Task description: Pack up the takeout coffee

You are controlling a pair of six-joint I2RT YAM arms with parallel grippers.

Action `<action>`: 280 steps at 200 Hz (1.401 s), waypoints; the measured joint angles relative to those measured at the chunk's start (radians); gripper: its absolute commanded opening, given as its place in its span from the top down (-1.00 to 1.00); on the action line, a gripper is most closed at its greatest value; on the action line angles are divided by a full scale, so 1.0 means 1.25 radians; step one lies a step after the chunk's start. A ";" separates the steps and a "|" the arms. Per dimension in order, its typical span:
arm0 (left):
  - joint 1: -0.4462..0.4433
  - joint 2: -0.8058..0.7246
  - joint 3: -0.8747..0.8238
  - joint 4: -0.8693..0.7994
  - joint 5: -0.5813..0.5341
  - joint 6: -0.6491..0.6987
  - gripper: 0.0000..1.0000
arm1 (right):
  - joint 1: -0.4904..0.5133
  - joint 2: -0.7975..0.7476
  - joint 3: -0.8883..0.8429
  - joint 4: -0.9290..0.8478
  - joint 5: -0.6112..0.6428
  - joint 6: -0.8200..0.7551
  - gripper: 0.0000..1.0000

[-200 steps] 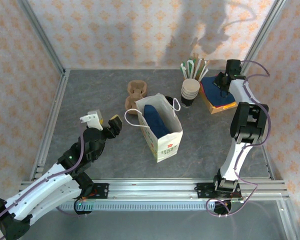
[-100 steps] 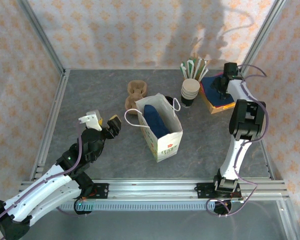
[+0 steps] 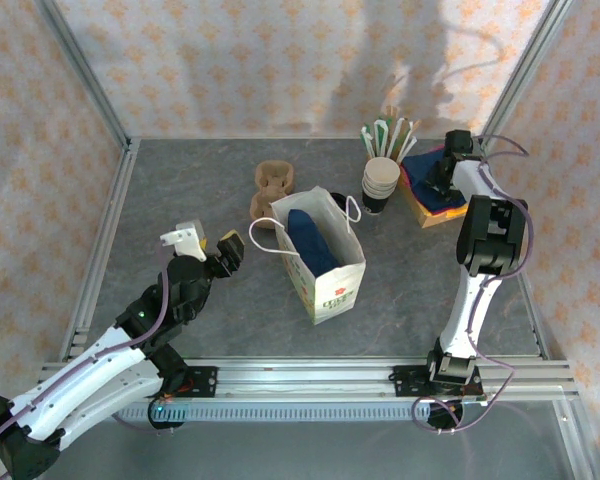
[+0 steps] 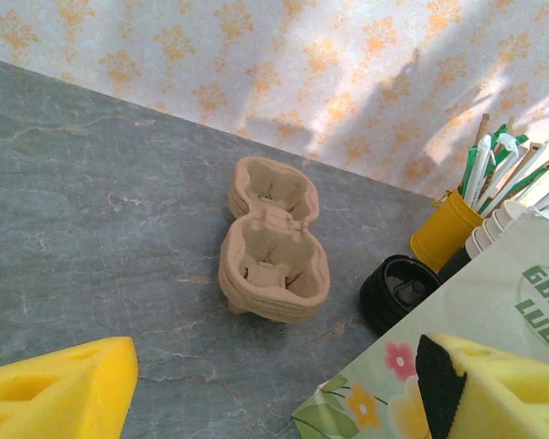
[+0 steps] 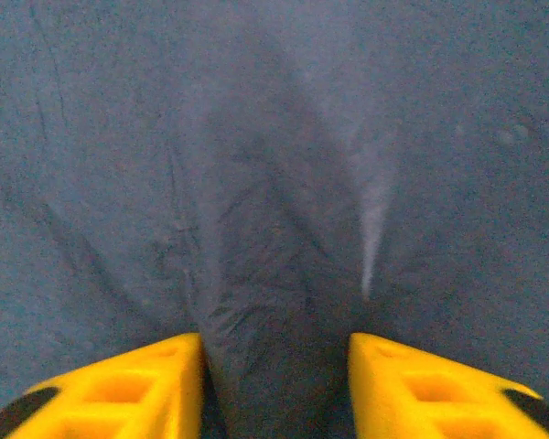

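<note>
Your grey bench (image 3: pixel 180 180) carries a white paper bag (image 3: pixel 335 285) standing open at the centre, with a blue cloth (image 3: pixel 310 240) inside it. Your left hand (image 3: pixel 208 243) hangs just left of the bag with its fingers (image 4: pixel 55 393) spread wide and nothing between them. At the far right, your right hand (image 3: pixel 440 175) is down on a stack of blue napkins (image 3: pixel 428 202). Its fingers (image 5: pixel 119 389) sit partly apart with a raised blue fold between them, but you cannot tell whether they actually clamp it. A stack of cream-rimmed cups (image 3: pixel 381 178) stands just behind the bag, a little to its right. A brown pulp carrier (image 3: pixel 272 187) lies beyond the bag's left corner. A stack of black cup lids stands on the bench just behind the bag, between the carrier and the cup stack.
</note>
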 measured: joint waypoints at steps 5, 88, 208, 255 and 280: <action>0.000 0.000 0.000 0.000 0.000 0.000 -0.63 | 0.000 0.000 0.000 0.000 -0.002 0.001 0.26; 0.000 0.001 0.000 0.000 0.000 0.000 -0.63 | 0.000 -0.064 -0.009 0.036 -0.046 0.008 0.90; 0.000 -0.020 0.000 -0.001 0.000 0.000 -0.63 | 0.000 -0.368 -0.097 0.055 -0.098 0.037 1.00; 0.000 -0.020 0.000 0.000 0.000 0.000 -0.62 | 0.000 -0.587 -0.137 0.059 -0.207 0.070 1.00; 0.000 -0.020 0.000 -0.001 0.000 0.000 -0.62 | 0.000 -0.672 -0.162 0.060 -0.321 0.109 1.00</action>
